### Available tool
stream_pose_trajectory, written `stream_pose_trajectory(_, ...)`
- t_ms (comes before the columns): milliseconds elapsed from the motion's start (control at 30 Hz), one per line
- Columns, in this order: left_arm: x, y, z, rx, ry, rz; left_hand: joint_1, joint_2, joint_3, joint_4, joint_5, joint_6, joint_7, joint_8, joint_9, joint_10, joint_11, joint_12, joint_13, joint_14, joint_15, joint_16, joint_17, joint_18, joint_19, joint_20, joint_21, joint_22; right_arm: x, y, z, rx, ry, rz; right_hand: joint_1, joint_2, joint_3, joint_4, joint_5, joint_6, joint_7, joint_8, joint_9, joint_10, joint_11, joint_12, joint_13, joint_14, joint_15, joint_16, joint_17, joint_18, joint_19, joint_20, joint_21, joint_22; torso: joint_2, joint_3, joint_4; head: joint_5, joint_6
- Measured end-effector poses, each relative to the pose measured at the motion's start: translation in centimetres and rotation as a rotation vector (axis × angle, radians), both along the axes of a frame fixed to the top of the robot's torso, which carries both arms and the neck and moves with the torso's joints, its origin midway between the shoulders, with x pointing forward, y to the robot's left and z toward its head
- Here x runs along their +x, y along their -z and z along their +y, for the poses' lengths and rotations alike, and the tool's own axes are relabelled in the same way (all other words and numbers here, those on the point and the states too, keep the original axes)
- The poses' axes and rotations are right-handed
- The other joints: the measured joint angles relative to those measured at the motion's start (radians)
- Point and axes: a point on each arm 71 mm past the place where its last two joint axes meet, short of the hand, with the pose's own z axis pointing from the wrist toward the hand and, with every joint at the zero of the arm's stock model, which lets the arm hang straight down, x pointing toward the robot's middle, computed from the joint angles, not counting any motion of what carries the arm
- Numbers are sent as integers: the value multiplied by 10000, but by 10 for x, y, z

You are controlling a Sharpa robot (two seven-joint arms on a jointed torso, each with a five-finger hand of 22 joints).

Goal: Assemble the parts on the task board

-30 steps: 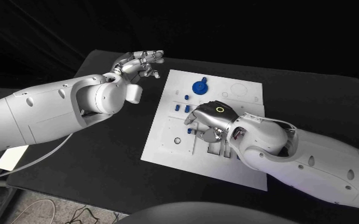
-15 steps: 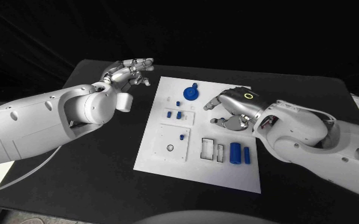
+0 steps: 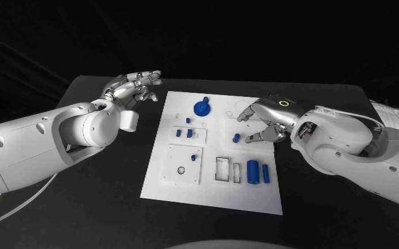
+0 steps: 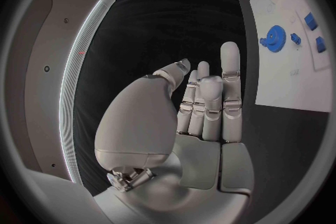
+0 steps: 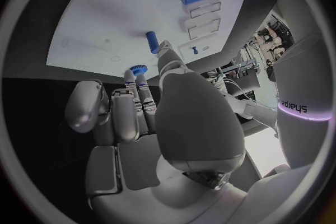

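The white task board lies mid-table. A blue gear sits at its far end, small blue parts lie below it, and two blue cylinders rest beside rectangular slots. My right hand hovers over the board's right edge with curled, parted fingers. A short blue peg lies on the board at one fingertip; in the right wrist view the peg is beside the thumb tip, not pinched. My left hand is off the board's far left corner, fingers straight, holding nothing.
The black table surrounds the board, with bare surface to the left and in front. A small ring and a tiny blue part sit on the board's left square plate. My right forearm covers the table's right side.
The camera view has shifted. My right hand has moved from over the slots to the board's right edge, uncovering the two cylinders; a blue peg now lies by its fingertip. My left hand keeps its pose.
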Motion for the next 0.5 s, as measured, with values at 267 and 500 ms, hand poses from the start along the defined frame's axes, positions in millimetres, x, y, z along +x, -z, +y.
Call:
stream_pose_trajectory(267,0,0,1,8,-19,2,0,0,0,0,0,0,0,0,0,0,0,0,-1,0,0,0,1,0,0,0,0,1,1,7,7,-432,-71,467,199,65,-174,283,0,-127,-34,0,-1,37,-37,50,-1,0,0,0,-16,0,0,0,-39,-15,2,-13,21,-11,-50)
stream_pose_trajectory(500,0,0,1,13,-29,1,0,0,0,0,0,0,0,0,0,0,0,38,-2,0,0,0,1,-1,0,0,0,1,0,15,16,-537,-236,724,530,396,-10,267,0,-156,-22,0,-1,325,-148,184,15,0,0,0,-53,0,0,0,-39,31,3,-25,24,34,-86)
